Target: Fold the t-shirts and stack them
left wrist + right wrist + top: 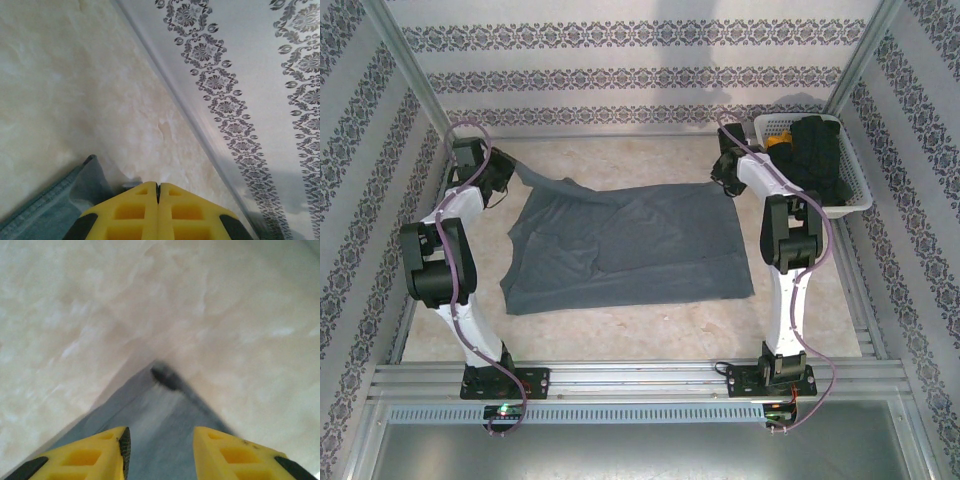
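t-shirt point(630, 245) long axis left-right; left gripper point(158, 187) clenched on sleeve, right gripper point(159, 435) released.

T-shirt point(630, 245) ctr table point(650, 325), basket point(858, 200) far-R corner

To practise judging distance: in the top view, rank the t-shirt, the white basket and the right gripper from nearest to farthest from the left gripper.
1. t-shirt, its corner at the left gripper itself.
2. right gripper, across on the right side.
3. white basket, far-right corner.
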`<state>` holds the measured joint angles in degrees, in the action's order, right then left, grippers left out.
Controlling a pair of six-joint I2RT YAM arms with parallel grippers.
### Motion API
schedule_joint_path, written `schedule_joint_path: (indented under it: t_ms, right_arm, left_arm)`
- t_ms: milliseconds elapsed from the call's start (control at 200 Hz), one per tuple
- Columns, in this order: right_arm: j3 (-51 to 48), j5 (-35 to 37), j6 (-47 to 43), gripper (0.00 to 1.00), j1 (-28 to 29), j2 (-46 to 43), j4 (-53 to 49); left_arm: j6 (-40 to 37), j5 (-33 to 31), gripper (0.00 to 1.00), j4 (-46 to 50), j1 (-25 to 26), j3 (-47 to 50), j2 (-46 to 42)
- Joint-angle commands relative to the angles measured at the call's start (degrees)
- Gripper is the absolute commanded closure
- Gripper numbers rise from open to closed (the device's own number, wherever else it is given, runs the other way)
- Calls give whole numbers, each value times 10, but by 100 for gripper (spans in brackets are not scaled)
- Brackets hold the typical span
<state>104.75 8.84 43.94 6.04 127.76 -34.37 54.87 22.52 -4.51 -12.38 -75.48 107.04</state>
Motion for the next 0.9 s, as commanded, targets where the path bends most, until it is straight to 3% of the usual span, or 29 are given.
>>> schedule_joint_path:
  t_ms: [0,145,415,894]
  right_arm:
    - [60,-28,-40,64,-9,32,27]
    - [156,-47,-52,65,-11,96,-60]
    - [177,-54,-54,65,-17,120,-94]
    - [305,-46,-91,66,-17,201,-201]
  left_arm:
    - [10,14,100,-38,5,4,-1]
    - [8,13,100,-32,5,2,2]
    - [6,18,100,-28,5,-18,14]
    - [5,19,100,-21,5,-29,22]
